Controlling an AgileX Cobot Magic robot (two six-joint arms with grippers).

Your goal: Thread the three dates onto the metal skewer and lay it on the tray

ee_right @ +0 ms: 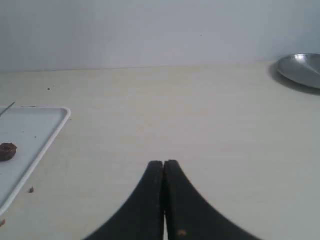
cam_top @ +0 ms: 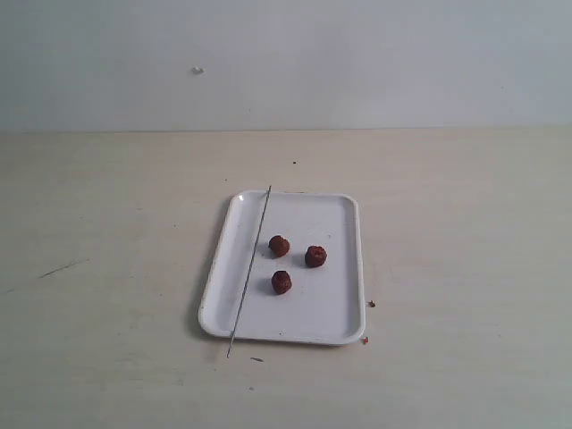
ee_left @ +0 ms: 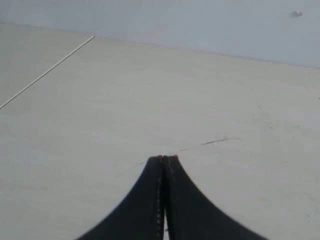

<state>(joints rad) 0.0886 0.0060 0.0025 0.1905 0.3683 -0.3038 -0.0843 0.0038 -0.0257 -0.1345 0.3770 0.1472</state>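
The white tray [cam_top: 340, 313] lies mid-table in the exterior view. Three dark red-brown dates rest loose on it: one [cam_top: 279, 246], one [cam_top: 315, 256] and one [cam_top: 281, 282]. The thin metal skewer [cam_top: 249, 269] lies slanted across the tray's left side, both ends overhanging the rim. Neither arm shows in the exterior view. My left gripper [ee_left: 165, 157] is shut, empty, over bare table, with no task thing in its view. My right gripper [ee_right: 163, 161] is shut, empty, to the right of the tray [ee_right: 47, 135]; one date [ee_right: 7, 150] shows at that view's edge.
Reddish crumbs [cam_top: 365, 340] lie on the table by the tray's near right corner. A shiny metal dish [ee_right: 301, 69] sits far off in the right wrist view. A dark scratch [ee_left: 220, 141] marks the table. A pale wall stands behind the table.
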